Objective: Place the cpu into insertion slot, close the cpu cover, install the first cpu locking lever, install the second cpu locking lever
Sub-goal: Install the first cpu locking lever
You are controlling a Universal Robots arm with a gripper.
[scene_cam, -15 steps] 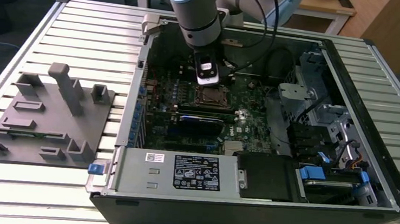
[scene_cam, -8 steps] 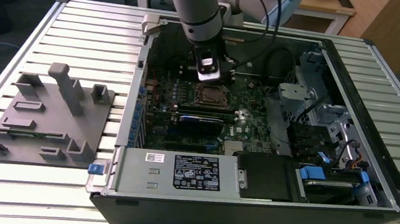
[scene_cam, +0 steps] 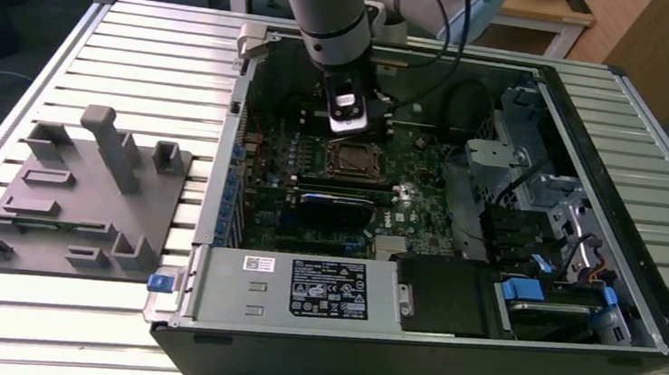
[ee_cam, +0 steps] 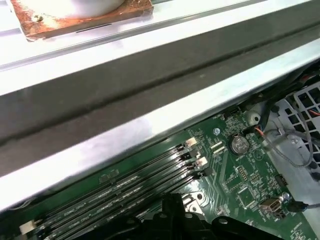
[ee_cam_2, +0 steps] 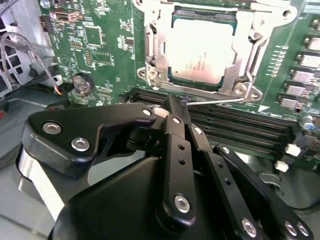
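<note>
Closest to me in the second wrist view, my gripper point(ee_cam_2: 172, 107) has its black fingers drawn in to a narrow tip, and I can't make out anything pinched between them. The tip hangs over the long black memory slots point(ee_cam_2: 235, 125), just short of a thin wire lever point(ee_cam_2: 220, 101) lying along the socket's edge. Beyond that the cpu cover point(ee_cam_2: 156, 55) lies flat, framing the cpu point(ee_cam_2: 200, 47), which sits in place with its silvery face up. In the exterior view the insertion slot point(scene_cam: 353, 159) is at upper middle of the frame, inside the open computer case point(scene_cam: 416, 363). A grey fixture point(scene_cam: 80, 192) sits on the desk point(scene_cam: 164, 54) at the exterior view's left.
</note>
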